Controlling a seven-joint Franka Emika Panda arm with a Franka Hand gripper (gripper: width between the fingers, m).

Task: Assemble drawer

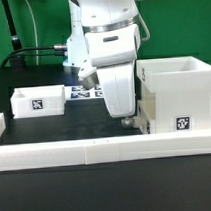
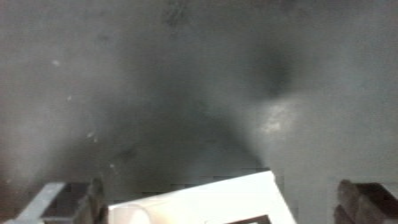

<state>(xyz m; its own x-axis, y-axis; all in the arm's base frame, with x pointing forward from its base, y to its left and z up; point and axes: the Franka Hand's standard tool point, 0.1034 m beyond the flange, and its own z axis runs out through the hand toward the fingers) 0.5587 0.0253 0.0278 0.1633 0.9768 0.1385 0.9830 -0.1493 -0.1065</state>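
Step in hand, seemingly: lining up a grasp. Gripper [image 1: 122,115] low, just beside the housing [image 1: 178,88]; fingers [image 2: 71,208] apart, clamping nothing, corner of a white tagged part [image 2: 205,200] between them. One tray [image 1: 38,100] well apart from the housing. Next, probably: lower, centre, close.

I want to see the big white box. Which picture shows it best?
The exterior view: the tall housing stands at that view's right, open top and tag visible. The wrist view shows only a white tagged corner; whose, I cannot tell.
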